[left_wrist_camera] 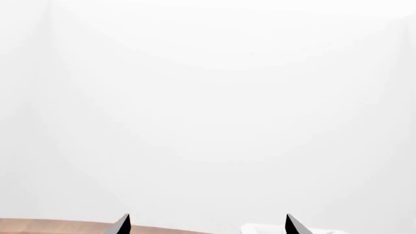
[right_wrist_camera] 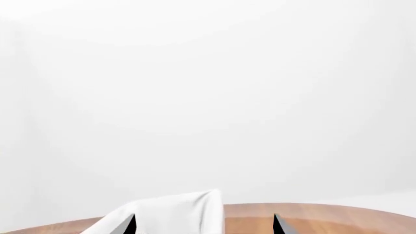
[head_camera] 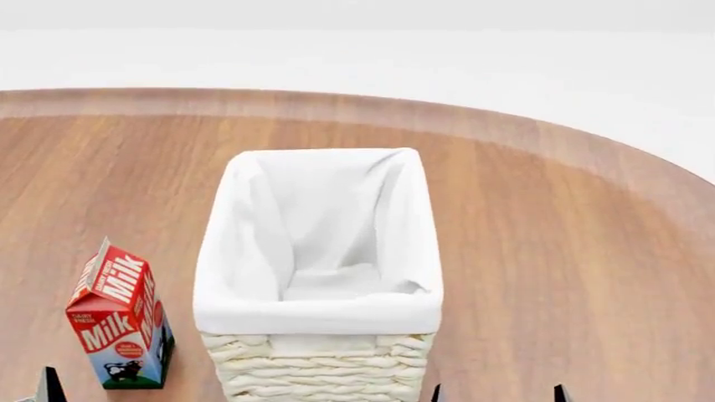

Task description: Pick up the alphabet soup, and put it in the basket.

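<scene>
The alphabet soup is out of view in every frame. The basket (head_camera: 318, 314), cream woven wicker with a white cloth lining, stands in the middle of the wooden table and nothing shows inside it. My left gripper (left_wrist_camera: 208, 225) is open, its two dark fingertips wide apart with nothing between them; a corner of the basket (left_wrist_camera: 263, 228) shows near one tip. My right gripper (right_wrist_camera: 204, 225) is open too, with the basket's cloth rim (right_wrist_camera: 172, 212) just ahead of it. In the head view tips of both grippers poke up at the bottom edge, one of the left's near the milk carton and the right's beside the basket's near right corner.
A red, white and blue milk carton (head_camera: 117, 318) stands left of the basket, close to a left fingertip (head_camera: 48, 387). The round wooden table (head_camera: 558, 209) curves away at the back and right, with white floor beyond.
</scene>
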